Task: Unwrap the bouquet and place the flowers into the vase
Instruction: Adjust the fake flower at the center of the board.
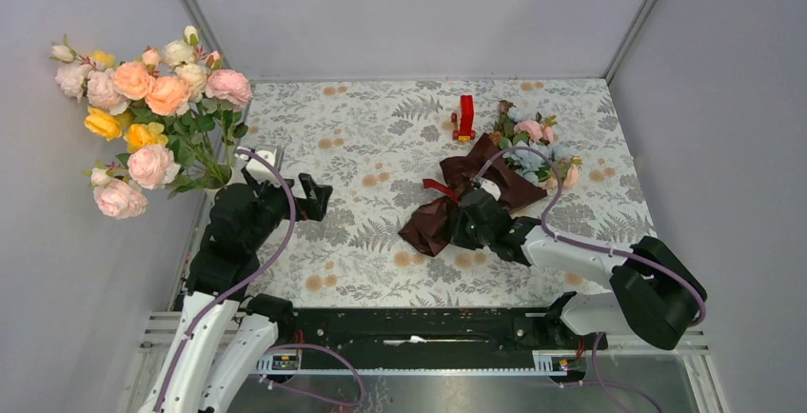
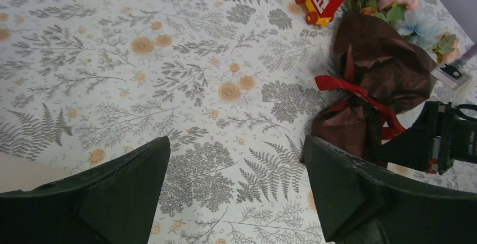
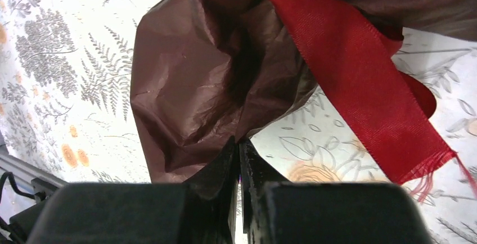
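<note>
The bouquet [image 1: 466, 194] lies on its side right of the table's centre, in dark red crinkly paper [image 3: 191, 81] tied with a red ribbon [image 3: 349, 69]. Its flowers [image 1: 533, 132], pale blue and pink, stick out toward the back right. My right gripper [image 3: 239, 141] is at the paper's near lower end, shut with the paper's edge pinched between the tips. My left gripper [image 2: 235, 143] hovers wide open over bare tablecloth, left of the bouquet [image 2: 371, 75], holding nothing. The vase is partly hidden from view.
A large bunch of peach, pink and yellow roses [image 1: 152, 118] stands at the table's left edge beside my left arm. A small red toy [image 1: 465, 118] stands upright behind the bouquet. Grey walls close in the table [image 1: 381, 147] on three sides.
</note>
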Tool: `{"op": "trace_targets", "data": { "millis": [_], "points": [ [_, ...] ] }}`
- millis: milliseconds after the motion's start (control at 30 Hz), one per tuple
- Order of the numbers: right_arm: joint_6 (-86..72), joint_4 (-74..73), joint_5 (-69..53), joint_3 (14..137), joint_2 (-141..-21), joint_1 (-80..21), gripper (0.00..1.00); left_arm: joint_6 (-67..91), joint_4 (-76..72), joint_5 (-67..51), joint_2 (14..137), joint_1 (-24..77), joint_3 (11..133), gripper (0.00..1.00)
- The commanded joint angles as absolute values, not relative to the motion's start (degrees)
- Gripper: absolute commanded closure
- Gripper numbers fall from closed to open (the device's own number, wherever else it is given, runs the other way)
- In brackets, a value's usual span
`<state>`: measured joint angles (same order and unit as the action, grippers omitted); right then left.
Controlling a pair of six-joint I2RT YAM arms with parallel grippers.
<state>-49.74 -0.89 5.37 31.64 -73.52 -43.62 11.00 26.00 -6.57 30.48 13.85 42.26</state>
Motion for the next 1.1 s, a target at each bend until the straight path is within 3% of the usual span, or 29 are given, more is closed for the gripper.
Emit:
{"op": "trace_targets", "data": {
  "millis": [0, 367, 567, 733, 833, 1067],
  "points": [
    [-51.02, 3.19, 6.32, 34.54, -75.14, -45.26, 0.91, 12.84, 22.94, -9.37, 31.57, 14.93, 43.42, 0.03],
    [-44.8, -11.0, 13.22, 36.49, -63.44, -45.19, 0.4, 24.16, 16.26, -13.28, 31.83, 15.59, 39.58, 0.05],
    [-40.89, -17.91, 15.55, 35.76, -53.68, -41.36, 0.26, 28.79, 8.6, -13.34, 36.12, 21.98, 35.03, 0.07],
    [-38.03, -19.01, 8.77, 31.9, -46.61, -31.11, 0.24, 31.29, 5.01, -8.0, 42.67, 29.71, 32.82, 0.07],
    [-37.29, -19.13, 8.87, 29.43, -44.44, -28.67, 0.22, 36.99, -4.79, -10.28, 46.49, 32.03, 29.72, 0.07],
    [-40.24, -9.84, -2.87, 23.07, -48.17, -21.04, 0.26, 38.42, -10.29, -9.81, 54.97, 34.95, 29.03, 0.07]
  ]
}}
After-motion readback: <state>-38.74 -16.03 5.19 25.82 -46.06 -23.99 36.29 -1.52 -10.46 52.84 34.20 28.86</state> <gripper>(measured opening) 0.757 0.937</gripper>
